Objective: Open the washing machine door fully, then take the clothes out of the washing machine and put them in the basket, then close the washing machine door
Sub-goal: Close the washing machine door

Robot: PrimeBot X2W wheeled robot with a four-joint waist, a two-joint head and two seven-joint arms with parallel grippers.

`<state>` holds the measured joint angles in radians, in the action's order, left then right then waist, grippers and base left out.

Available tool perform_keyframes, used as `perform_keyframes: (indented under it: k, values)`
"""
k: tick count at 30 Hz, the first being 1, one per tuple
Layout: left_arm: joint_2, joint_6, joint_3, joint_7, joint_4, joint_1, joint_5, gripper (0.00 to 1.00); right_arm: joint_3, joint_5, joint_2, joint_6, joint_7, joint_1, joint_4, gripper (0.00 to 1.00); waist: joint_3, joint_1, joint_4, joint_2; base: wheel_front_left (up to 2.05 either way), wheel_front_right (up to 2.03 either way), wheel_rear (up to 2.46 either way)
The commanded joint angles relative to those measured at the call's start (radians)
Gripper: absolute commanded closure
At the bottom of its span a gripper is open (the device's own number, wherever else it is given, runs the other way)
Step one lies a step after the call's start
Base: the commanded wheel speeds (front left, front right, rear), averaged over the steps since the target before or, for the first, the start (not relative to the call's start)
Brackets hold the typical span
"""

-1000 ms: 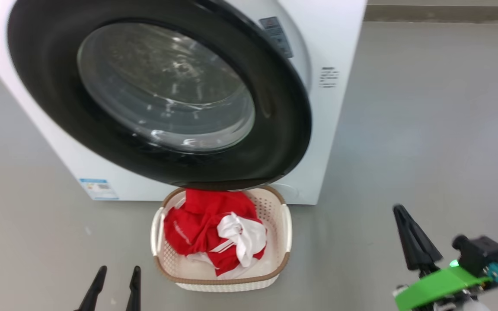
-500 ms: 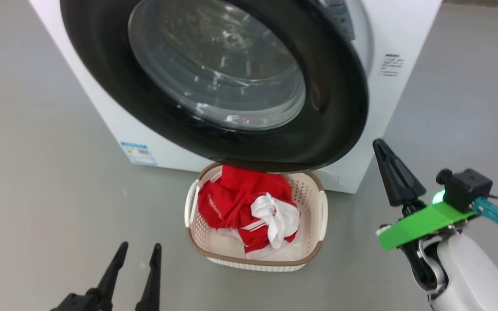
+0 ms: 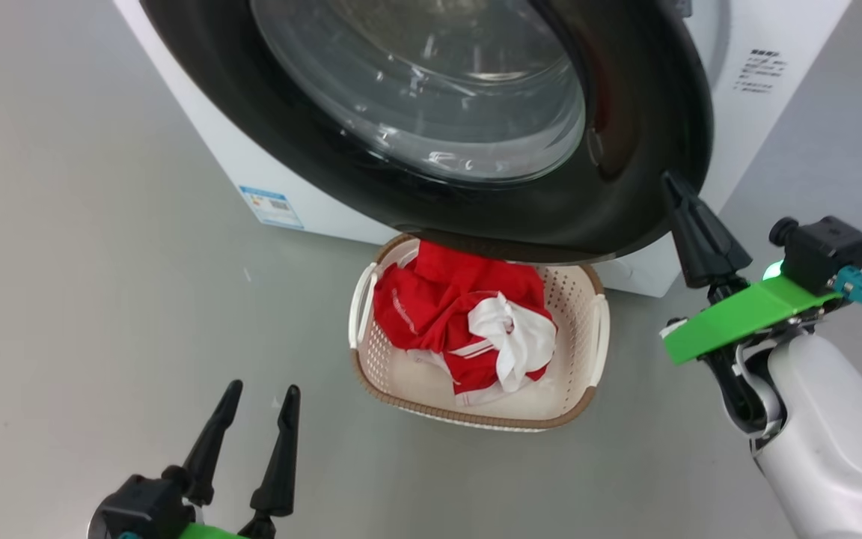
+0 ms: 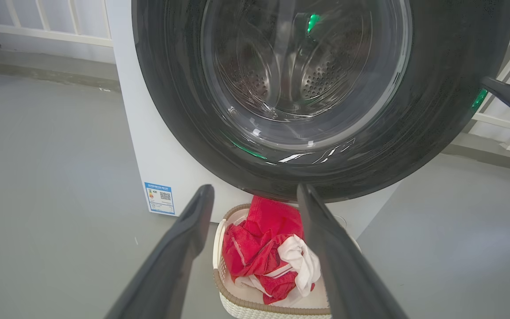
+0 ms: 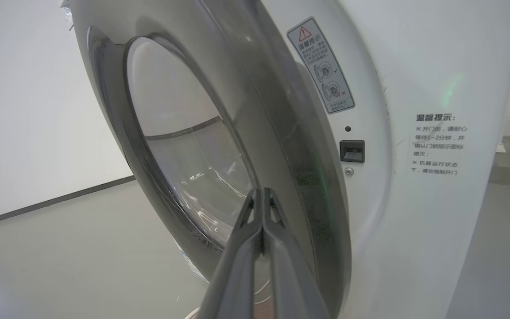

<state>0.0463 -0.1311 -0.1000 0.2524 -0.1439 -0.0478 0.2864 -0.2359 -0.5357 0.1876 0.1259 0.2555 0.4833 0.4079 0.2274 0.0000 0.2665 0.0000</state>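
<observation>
The washing machine (image 3: 734, 150) stands on the grey floor (image 3: 102, 299). The washing machine door (image 3: 438, 90) is swung partway out from its front. It is hinged on the robot's left, and its free edge is on the robot's right. From the right wrist view a wedge of gap shows between that free edge and the white front panel, with the small dark latch socket (image 5: 352, 150) waiting behind it.

The basket (image 3: 577, 314) sits on the floor just in front of the machine. Its far end is tucked under the door's lower rim, and the clothes (image 3: 461, 314) are heaped inside it, red with a white twist on top. Through the glass I can see perforated steel drum and nothing red, so to my eye only the closing is left.

The right gripper (image 3: 678, 195) is pinched fully together and holds nothing. Its tip is up against the door's lower right rim, on the outward face. I can't say whether it is actually touching. The left gripper (image 3: 263, 389) hangs low and well back with its fingers spread wide and empty, pointing towards the basket.

The right arm is plainly the nearer one, and it is at the free edge, where a push has most leverage. The push should go inward, towards the machine front and the latch. The door looks set to pass above the basket rather than strike it.
</observation>
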Motion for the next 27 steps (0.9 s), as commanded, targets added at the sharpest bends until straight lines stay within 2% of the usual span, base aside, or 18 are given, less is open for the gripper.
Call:
perform_keyframes:
  k: [1,27]
  values:
    - [0.004,0.0,0.026,0.009,0.025,-0.031,0.013,0.0,-0.009,-0.002,0.002,0.005,0.006,0.031,-0.017,1.0,0.026,0.0,0.021,0.0,0.0,0.0,0.0]
    - [0.004,0.013,-0.049,0.009,0.049,-0.138,0.059,0.0,0.126,0.013,0.08,0.005,0.006,0.253,-0.003,1.0,0.186,0.0,0.081,0.0,0.0,0.0,0.0]
